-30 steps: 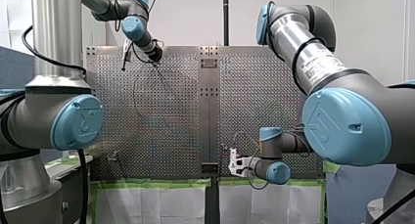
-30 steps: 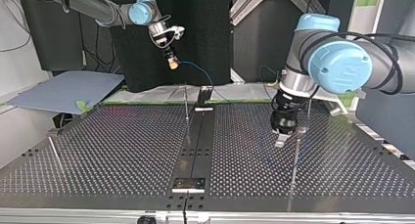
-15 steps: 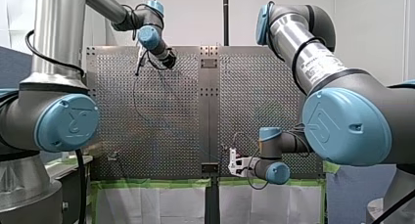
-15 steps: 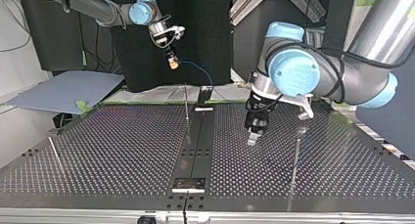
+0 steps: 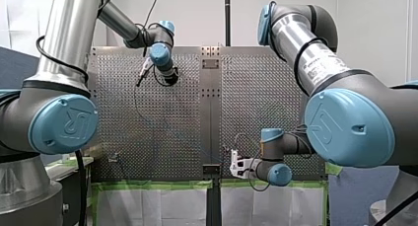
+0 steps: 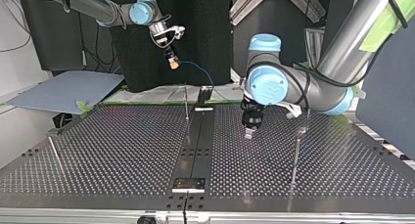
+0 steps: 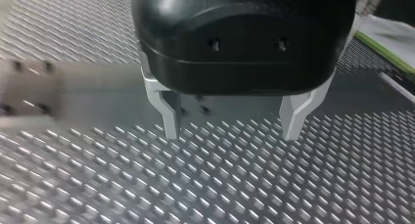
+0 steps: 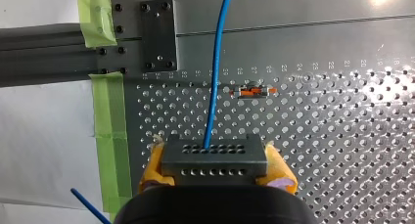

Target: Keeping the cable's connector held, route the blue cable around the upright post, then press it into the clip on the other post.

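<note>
My right pincer [image 8: 215, 171]: yellow pads clamped on the grey perforated connector block [image 8: 214, 158], held in the air at the desk edge by the arms' bases, next to the green tape strip [image 8: 111, 136]. The thin blue cable [image 8: 215, 82] leaves the block and in the top view arcs down toward the far end of the black centre rail [image 6: 195, 141]. A small grey-and-orange part [image 8: 252, 92] sits on top of the thin upright post by the rail, just beside the cable line. My left pincer [image 7: 231, 135]: black body, metal fingers spread wide, nothing between them, tips high above the perforated metal desk [image 6: 122, 150]. It sits between the thin upright post [image 6: 186, 104] by the rail and the taller thin post [image 6: 295, 153], apart from both. A third rod [image 6: 55, 153] leans near the top view's left edge. Dark panels behind.
</note>
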{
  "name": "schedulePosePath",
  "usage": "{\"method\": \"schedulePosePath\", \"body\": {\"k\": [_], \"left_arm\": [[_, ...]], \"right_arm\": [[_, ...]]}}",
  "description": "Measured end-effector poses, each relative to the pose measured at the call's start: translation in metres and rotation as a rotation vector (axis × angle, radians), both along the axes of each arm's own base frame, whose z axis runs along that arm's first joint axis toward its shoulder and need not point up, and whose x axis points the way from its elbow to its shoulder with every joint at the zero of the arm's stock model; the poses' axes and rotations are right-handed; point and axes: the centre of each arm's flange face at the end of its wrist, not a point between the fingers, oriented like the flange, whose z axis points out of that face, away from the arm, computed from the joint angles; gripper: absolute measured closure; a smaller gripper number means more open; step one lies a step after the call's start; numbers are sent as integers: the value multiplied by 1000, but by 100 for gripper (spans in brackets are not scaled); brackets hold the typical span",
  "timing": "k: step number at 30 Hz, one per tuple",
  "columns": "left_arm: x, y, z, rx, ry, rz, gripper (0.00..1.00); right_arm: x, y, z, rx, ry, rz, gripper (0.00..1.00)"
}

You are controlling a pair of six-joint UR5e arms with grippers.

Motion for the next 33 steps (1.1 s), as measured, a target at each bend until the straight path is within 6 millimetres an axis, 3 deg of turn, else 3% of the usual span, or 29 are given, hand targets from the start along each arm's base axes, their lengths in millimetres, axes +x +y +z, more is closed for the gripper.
{"method": "schedulePosePath", "body": {"k": [7, 15, 25, 33], "left_arm": [[18, 9, -19, 52, -20, 73, 0], [30, 15, -17, 45, -86, 126, 0], [46, 9, -15, 44, -150, 117, 0], [63, 9, -41, 148, -107, 163, 0]], "right_arm": [[0, 0, 0, 0, 0, 0, 100], [0, 0, 0, -1, 0, 1, 100], [0, 0, 0, 0, 0, 0, 100], [0, 0, 0, 0, 0, 0, 100]]}}
